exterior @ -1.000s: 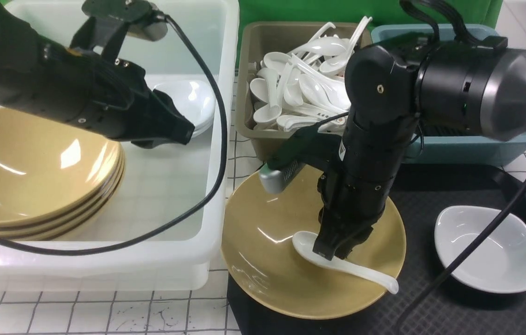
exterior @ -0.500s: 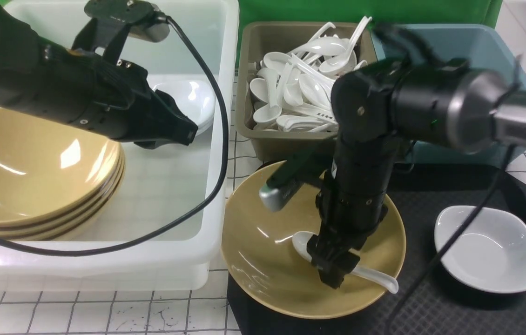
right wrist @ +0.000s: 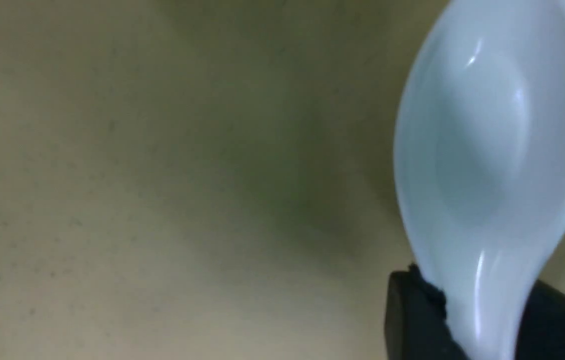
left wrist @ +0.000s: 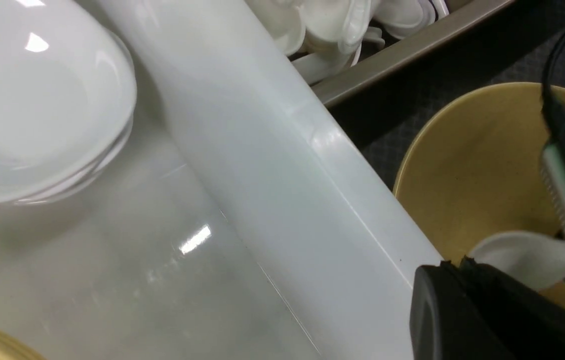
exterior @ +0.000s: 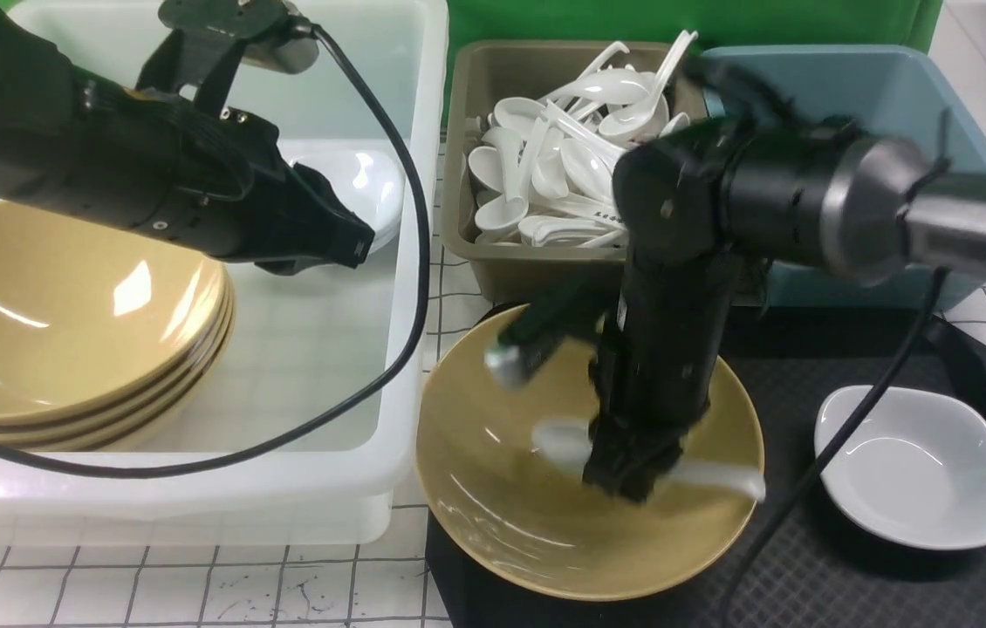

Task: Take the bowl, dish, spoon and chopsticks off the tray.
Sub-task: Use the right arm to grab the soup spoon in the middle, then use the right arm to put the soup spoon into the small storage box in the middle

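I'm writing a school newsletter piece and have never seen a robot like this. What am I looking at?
You see two black robot arms, each ending in a gripper, a pair of pinching fingers. One picture looks forward from between the arms; the other two come from cameras on the wrists. The right gripper grips a white spoon by its handle, over a wide yellow bowl on a black tray. A small white dish also sits on that tray. The left gripper is shut and holds nothing, above a white bin with more bowls and dishes.
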Tool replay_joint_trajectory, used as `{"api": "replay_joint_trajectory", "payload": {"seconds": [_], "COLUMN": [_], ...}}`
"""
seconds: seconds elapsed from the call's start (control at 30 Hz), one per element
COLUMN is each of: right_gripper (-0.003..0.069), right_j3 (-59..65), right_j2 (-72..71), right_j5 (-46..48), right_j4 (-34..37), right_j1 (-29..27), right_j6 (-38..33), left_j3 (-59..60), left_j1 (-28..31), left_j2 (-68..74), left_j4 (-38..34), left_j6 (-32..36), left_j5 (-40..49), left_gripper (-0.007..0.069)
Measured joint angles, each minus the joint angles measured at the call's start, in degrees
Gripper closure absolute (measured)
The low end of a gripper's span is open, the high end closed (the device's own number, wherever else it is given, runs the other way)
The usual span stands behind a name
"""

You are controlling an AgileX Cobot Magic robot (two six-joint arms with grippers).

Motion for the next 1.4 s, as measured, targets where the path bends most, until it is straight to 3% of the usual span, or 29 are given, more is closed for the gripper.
{"api": "replay_joint_trajectory", "payload": {"seconds": [0.17, 0.3, 0.43, 0.63, 0.7, 0.8, 0.87, 0.97, 1.1, 1.17, 1.3, 1.4], "right_gripper": [0.0417, 0.0417, 0.0417, 0.04, 0.0359, 0.0195, 0.0134, 0.0109, 0.0139, 0.0174, 0.0295, 0.0442], "right_j3": [-9.7, -16.9, -21.3, -27.9, -30.3, -35.6, -38.7, -44.1, -51.3, -52.3, -52.2, -49.2], "right_j2": [-2.6, -0.2, 4.8, 12.9, 15.3, 17.1, 16.9, 16.5, 15.4, 14.2, 10.2, 5.1], "right_j5": [-0.6, -14.0, -25.4, -32.4, -33.2, -30.8, -26.1, -16.8, -1.9, 0.7, 2.2, 2.3], "right_j4": [-2.2, -3.2, -3.3, -2.8, -2.5, -2.4, -2.4, -2.4, -2.4, -2.4, -2.4, -2.4], "right_j1": [-5.9, -12.4, -15.0, -15.2, -15.2, -15.2, -15.2, -15.2, -15.2, -15.2, -15.2, -15.2], "right_j6": [-0.5, 3.6, 7.3, 9.4, 10.2, 10.9, 11.0, 9.6, 5.0, 4.9, 5.4, 5.8], "left_j3": [0.0, -1.9, -4.3, -4.8, -4.8, -4.8, -5.1, -8.1, -17.3, -21.2, -29.0, -32.8], "left_j1": [0.0, 0.0, 0.0, 0.0, 0.0, 0.0, 0.0, 0.0, 0.0, -0.2, -2.0, -6.3], "left_j2": [0.0, 0.6, 1.2, 1.2, 1.4, 2.3, 2.9, 4.6, 8.8, 10.9, 15.4, 18.8], "left_j4": [-4.2, -8.5, -9.4, -9.6, -9.6, -9.6, -9.3, -8.2, -7.3, -7.2, -4.9, -0.6], "left_j6": [1.1, 3.5, 4.9, 5.5, 5.5, 5.5, 5.5, 5.5, 5.4, 5.2, 4.9, 1.3], "left_j5": [-5.6, -9.1, -9.2, -7.2, -6.4, -4.7, -3.2, 1.3, 11.0, 15.5, 23.0, 26.0], "left_gripper": [0.0631, 0.0631, 0.0631, 0.0631, 0.0631, 0.0631, 0.063, 0.0622, 0.0561, 0.0519, 0.0379, 0.0256]}}
